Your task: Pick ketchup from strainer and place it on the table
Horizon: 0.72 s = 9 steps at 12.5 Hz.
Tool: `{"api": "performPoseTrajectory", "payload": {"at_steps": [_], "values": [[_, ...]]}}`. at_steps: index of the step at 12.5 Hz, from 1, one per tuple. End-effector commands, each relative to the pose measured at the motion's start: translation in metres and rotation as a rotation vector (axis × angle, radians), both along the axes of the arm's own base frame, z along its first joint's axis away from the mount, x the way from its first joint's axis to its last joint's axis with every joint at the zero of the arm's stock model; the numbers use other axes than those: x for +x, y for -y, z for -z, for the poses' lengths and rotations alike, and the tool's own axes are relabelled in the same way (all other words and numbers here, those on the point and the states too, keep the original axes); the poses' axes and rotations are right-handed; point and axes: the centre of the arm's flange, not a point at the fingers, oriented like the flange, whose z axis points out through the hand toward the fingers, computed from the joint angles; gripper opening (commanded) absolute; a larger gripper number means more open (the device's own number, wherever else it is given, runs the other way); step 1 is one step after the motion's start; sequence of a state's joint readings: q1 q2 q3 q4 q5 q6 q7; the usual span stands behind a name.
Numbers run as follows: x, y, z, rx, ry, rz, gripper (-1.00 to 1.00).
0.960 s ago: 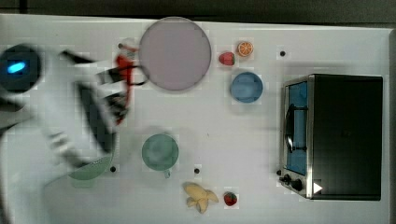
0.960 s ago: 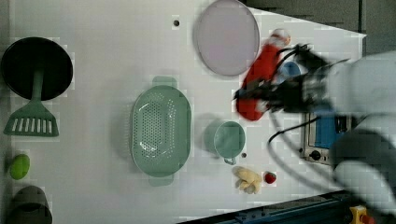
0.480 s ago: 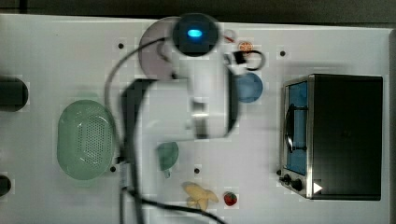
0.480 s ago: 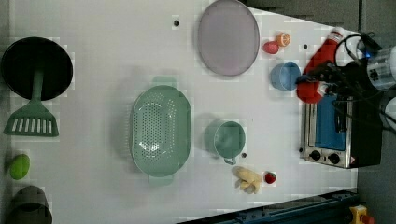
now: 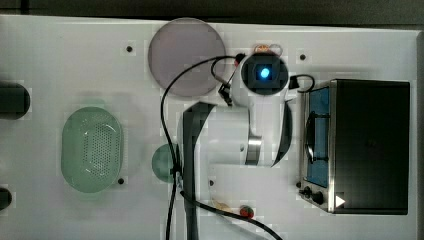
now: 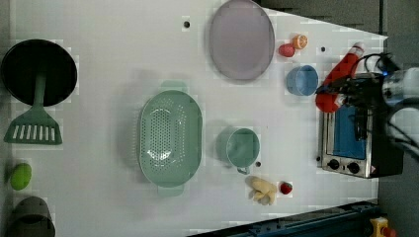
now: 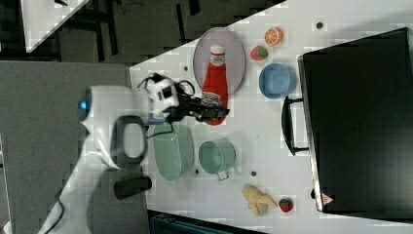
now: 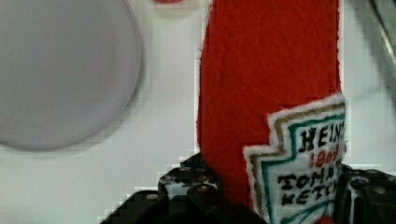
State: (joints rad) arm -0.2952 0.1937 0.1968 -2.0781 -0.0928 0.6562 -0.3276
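Observation:
The ketchup (image 6: 342, 71), a red squeeze bottle with a white cap, hangs tilted above the table (image 6: 99, 59), between the blue bowl and the lilac plate. My gripper (image 6: 340, 93) is shut on its lower, labelled end. In the right view the ketchup (image 7: 214, 78) points away from my gripper (image 7: 210, 113). The wrist view has the ketchup (image 8: 271, 84) and its label held between my black fingers (image 8: 187, 186). The pale green strainer (image 6: 170, 136) sits empty near the table's middle, also as strainer (image 5: 92, 150) and strainer (image 7: 170, 151). In the top view my arm (image 5: 262, 75) covers the bottle.
The blue bowl stands close to the gripper, the toaster oven farther off. A lilac plate (image 6: 242, 39), a teal cup (image 6: 242, 147), a banana (image 6: 262, 190), strawberries (image 6: 285, 187) and a black pan (image 6: 39, 74) with a green spatula (image 6: 33, 128) lie about.
My arm swung toward the left view's right with the ketchup in the gripper, from beside the plate to beside the blue bowl. Over the last half second it kept moving.

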Motion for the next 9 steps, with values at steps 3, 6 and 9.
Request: {"api": "performPoseTrajectory", "payload": {"at_steps": [3, 6, 9], "values": [[-0.038, -0.033, 0.096, 0.036, -0.038, -0.110, 0.26], [-0.044, -0.034, 0.137, 0.057, -0.030, -0.107, 0.89], [-0.035, -0.036, 0.111, 0.045, 0.022, -0.113, 1.00]]}}
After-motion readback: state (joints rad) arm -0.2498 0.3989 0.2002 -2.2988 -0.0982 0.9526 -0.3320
